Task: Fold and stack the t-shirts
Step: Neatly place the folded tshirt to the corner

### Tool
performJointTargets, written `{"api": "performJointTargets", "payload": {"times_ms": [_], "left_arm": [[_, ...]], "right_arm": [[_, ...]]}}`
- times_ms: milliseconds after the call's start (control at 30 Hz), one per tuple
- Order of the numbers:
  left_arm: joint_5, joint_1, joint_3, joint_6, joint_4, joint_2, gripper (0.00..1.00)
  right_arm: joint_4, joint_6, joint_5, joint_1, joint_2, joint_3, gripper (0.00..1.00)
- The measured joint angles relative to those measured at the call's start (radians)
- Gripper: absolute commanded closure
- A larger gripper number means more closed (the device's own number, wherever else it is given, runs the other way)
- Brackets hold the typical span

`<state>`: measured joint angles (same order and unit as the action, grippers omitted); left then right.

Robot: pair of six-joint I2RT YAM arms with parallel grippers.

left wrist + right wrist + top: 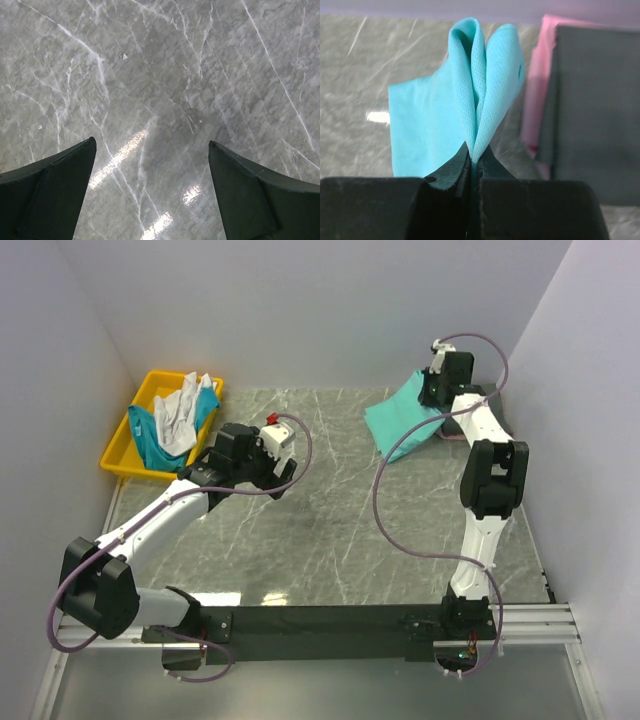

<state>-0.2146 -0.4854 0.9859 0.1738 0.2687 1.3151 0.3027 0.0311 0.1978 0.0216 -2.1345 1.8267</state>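
sea-green t-shirt drapes at the far right of the table, its top edge pinched by the right gripper. a white shirt and a teal shirt lie in the yellow bin far left, with broad marble between.

left wrist: the left gripper is spread wide over marble, holding nothing.

right wrist: jaws closed tight on the shirt's fold. a pink shirt and a dark grey shirt are stacked just right of it.

A grey marble-patterned table stands between plain pale walls, glinting with light.

Bunched sea-green t-shirt beside pink-grey stack
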Motion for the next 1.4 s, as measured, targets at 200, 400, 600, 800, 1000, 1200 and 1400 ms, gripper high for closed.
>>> {"api": "performJointTargets", "payload": {"times_ms": [200, 400, 600, 800, 1000, 1200, 1400], "left_arm": [[0.003, 0.005, 0.000, -0.003, 0.008, 0.000, 0.01], [0.003, 0.005, 0.000, -0.003, 0.008, 0.006, 0.00], [0.002, 0.005, 0.000, -0.003, 0.007, 0.013, 0.01], [0.002, 0.005, 0.000, -0.003, 0.007, 0.025, 0.01], [0.001, 0.005, 0.001, -0.003, 0.007, 0.029, 0.01], [-0.002, 0.005, 0.002, -0.003, 0.007, 0.042, 0.01], [-0.006, 0.005, 0.002, -0.002, 0.007, 0.045, 0.00]], "right_arm": [[0.055, 0.077, -0.007, 0.032, -0.083, 0.204, 1.00], [0.111, 0.157, -0.011, 0.040, -0.116, 0.356, 1.00], [0.153, 0.205, -0.014, 0.047, -0.116, 0.369, 1.00], [0.183, 0.225, -0.009, 0.068, -0.116, 0.370, 1.00], [0.222, 0.225, 0.006, 0.090, -0.115, 0.405, 1.00], [0.254, 0.221, 0.020, 0.103, -0.112, 0.463, 1.00], [0.259, 0.211, 0.032, 0.126, -0.110, 0.503, 1.00]]}}
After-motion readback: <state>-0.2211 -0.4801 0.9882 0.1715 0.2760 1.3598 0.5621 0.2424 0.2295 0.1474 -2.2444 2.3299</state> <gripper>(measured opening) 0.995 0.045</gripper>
